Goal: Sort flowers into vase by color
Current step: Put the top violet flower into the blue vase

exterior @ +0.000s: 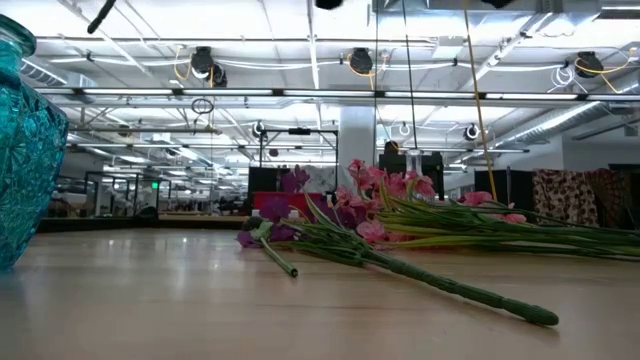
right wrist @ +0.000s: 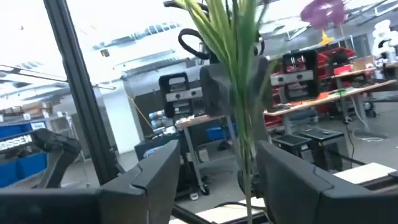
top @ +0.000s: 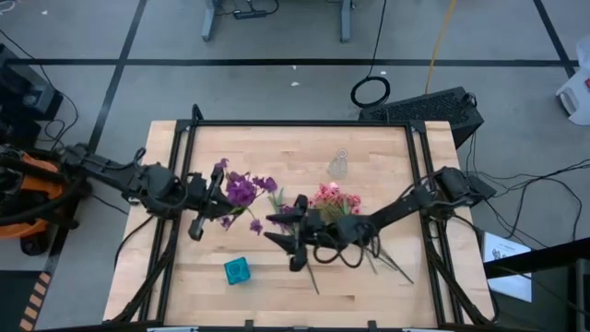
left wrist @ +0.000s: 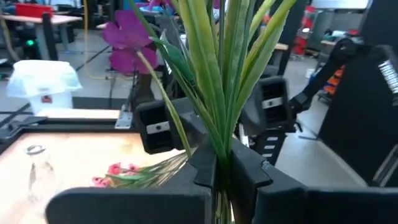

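Note:
A bunch of purple flowers (top: pixel 241 189) on long green stems (left wrist: pixel 214 93) stands upright above the table's middle, and my left gripper (left wrist: pixel 222 171) is shut on the stems. My right gripper (right wrist: pixel 214 180) faces it from the table's right. It is open, its fingers still short of the same stems (right wrist: pixel 242 118), with nothing between them. Pink flowers (top: pixel 336 198) and one purple flower (exterior: pixel 272 235) lie flat on the table. A clear glass vase (top: pixel 338 164) stands toward the far edge. A teal vase (top: pixel 237 270) stands near the front edge. My left gripper pinches the bundled green stems (left wrist: pixel 219 146) between its two fingers, well below the blossoms. The fingers come level from the table's left and lie across the stems. The bunch stands upright in the hold, with the blossoms (left wrist: pixel 127 40) on top.
Long green stems of the lying flowers (top: pixel 392 263) reach toward the front right of the table. The table's black frame rails (top: pixel 184 148) run along its left and right sides. In the low view the teal vase (exterior: pixel 25 150) stands close at the left.

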Robot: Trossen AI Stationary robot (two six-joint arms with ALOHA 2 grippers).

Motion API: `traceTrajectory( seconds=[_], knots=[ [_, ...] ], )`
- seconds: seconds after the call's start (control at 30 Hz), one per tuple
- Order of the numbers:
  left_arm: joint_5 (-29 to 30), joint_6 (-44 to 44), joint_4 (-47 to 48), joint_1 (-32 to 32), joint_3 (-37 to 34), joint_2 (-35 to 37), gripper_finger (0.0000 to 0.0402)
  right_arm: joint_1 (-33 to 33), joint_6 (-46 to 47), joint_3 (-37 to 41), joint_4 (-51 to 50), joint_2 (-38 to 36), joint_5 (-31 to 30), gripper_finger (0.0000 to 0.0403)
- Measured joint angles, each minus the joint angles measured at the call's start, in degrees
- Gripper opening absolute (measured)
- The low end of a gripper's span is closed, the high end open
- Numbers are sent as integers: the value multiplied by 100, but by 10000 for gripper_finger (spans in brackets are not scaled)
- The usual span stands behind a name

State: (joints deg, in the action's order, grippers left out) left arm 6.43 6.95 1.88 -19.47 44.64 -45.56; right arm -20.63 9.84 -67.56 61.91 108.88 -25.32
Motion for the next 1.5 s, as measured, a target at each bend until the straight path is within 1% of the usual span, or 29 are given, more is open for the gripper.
traceTrajectory(
  seconds=[0.13, 0.27, 0.47, 0.63, 0.77, 0.9, 1.0, 1.13, 1.23, 1.37, 1.5],
  knots=[
    [535, 17, 43, -404, 0, -7, 24, 45, -82, -530, -552, 100, -10, 229],
    [759, 13, -7, -759, 0, -62, 24, 47, -235, -808, -736, 180, -92, 249],
    [1020, -39, -177, -1106, 0, -354, 24, 64, -198, -891, -780, 179, -149, 259],
    [1059, -173, -457, -1245, 0, -637, 24, 49, -213, -891, -837, 181, -132, 266],
    [1061, -188, -651, -1259, 0, -835, 24, 21, -200, -891, -864, 194, 22, 275],
    [1063, -188, -731, -1257, 0, -997, 24, 29, -201, -906, -535, 361, 48, 279],
    [1063, -182, -743, -1257, 0, -1060, 24, 33, -260, -1080, -378, 562, 152, 276],
    [1061, -136, -710, -1257, 0, -1088, 24, 25, -536, -1504, -337, 808, 168, 265],
    [1059, -131, -713, -1258, 0, -1088, 24, 27, -723, -1745, -347, 926, 154, 244],
    [1059, -147, -711, -1302, 0, -1071, 24, 27, -753, -1776, -483, 925, 124, 196],
    [1068, -178, -719, -1309, 0, -1057, 24, 10, -756, -1774, -534, 931, 121, 136]
  ],
)
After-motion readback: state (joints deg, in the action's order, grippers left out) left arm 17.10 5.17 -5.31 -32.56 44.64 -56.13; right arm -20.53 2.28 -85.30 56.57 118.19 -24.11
